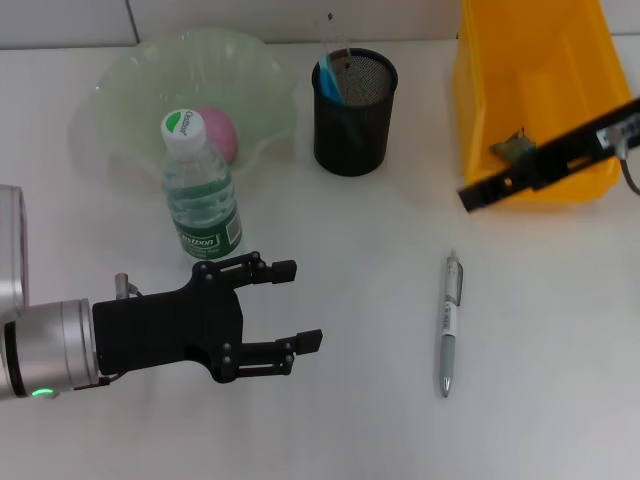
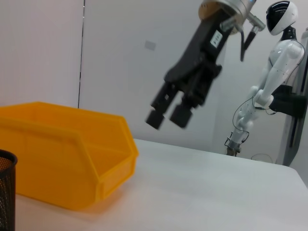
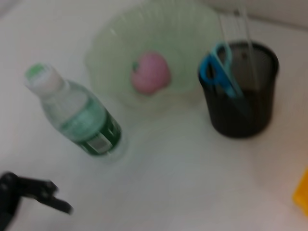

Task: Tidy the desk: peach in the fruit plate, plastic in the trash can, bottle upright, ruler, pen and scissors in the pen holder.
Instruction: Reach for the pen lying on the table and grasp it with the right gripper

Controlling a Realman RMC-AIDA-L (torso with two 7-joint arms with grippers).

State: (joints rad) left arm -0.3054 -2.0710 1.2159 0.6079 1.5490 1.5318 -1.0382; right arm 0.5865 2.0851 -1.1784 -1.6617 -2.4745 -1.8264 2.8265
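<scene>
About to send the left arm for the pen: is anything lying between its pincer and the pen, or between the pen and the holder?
Nothing visible blocks either path. The open left pincer and the pen have bare table between them; so do the pen and the pen holder. The bottle stands off to the side.

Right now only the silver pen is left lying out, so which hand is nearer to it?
Left. The left hand hovers beside the silver pen; the right hand is higher up, by the yellow bin.

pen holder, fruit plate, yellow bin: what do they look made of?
Pen holder: black metal mesh, likely; a fine grid shows on its wall. Fruit plate: translucent pale green glass or plastic, wavy ribbed rim; can't tell which. Bin: glossy yellow moulded plastic, by its smooth thick walls.
</scene>
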